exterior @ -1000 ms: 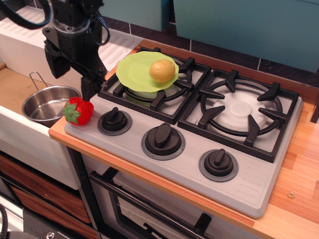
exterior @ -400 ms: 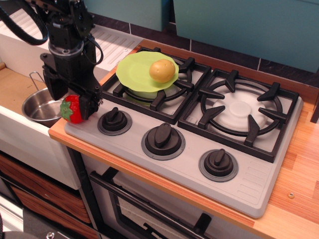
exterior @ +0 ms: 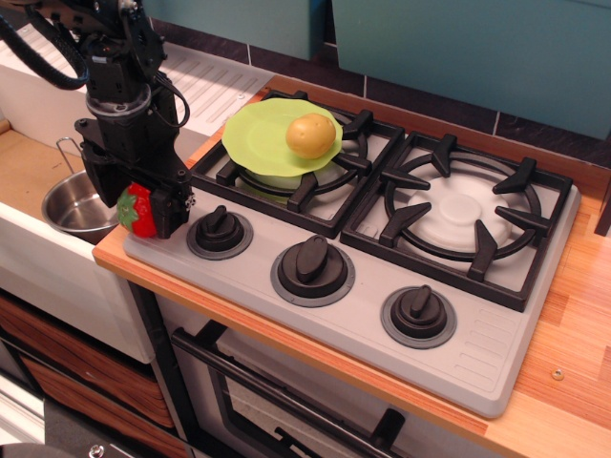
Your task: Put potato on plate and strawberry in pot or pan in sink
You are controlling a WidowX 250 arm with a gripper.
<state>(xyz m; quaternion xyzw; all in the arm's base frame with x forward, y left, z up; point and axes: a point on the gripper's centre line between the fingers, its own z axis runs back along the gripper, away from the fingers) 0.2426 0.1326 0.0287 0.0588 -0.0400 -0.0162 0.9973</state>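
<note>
The red strawberry [exterior: 141, 211] sits at the front left corner of the stove top, between my gripper's [exterior: 138, 205] black fingers, which are open at its sides. The yellowish potato [exterior: 310, 135] lies on the lime-green plate [exterior: 263, 134], which rests on the left burner grate. The shiny steel pot [exterior: 72, 205] with its wire handle stands in the sink [exterior: 24, 167], just left of the gripper and partly hidden by it.
Three black knobs [exterior: 312, 263] line the grey stove front. The right burner grate [exterior: 463, 212] is bare. A ribbed white drainboard [exterior: 215, 86] lies behind the sink. The wooden counter edge [exterior: 110, 258] runs between the stove and the sink.
My gripper came down from above the sink edge onto the strawberry but has not yet closed on it. The strawberry shifted slightly left. Potato, plate and pot have not moved.
</note>
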